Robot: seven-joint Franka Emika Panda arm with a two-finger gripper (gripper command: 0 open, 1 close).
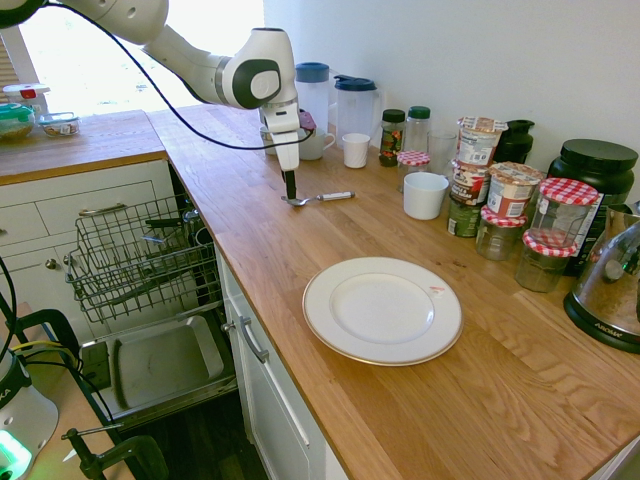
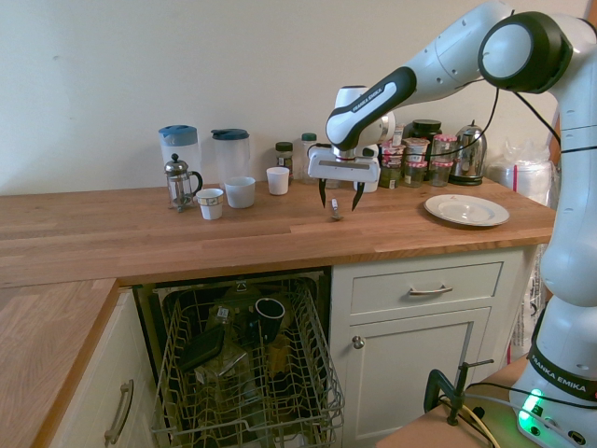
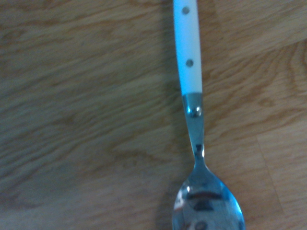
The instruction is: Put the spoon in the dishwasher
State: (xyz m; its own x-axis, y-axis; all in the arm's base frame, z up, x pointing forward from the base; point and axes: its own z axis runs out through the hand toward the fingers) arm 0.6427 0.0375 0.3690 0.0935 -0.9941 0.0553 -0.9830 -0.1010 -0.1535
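The spoon [image 1: 318, 198] lies flat on the wooden counter, silver bowl towards the counter's front edge and white handle towards the wall. In the wrist view the spoon [image 3: 192, 96] fills the frame, close below. My gripper [image 2: 340, 198] hangs open just above the spoon [image 2: 335, 214], fingers pointing down on either side of its bowl end and nothing between them. From the other side the gripper [image 1: 290, 186] stands over the spoon's bowl. The dishwasher [image 1: 140, 255] is open below the counter, its wire rack [image 2: 247, 364] pulled out over the lowered door.
A white plate [image 1: 382, 310] sits near the counter's front. Mugs, jugs, a French press [image 2: 179, 182] and several jars [image 1: 500, 200] line the back wall. A dark cup [image 2: 270, 313] and other items lie in the rack. White cabinet drawers [image 2: 424, 289] flank the dishwasher.
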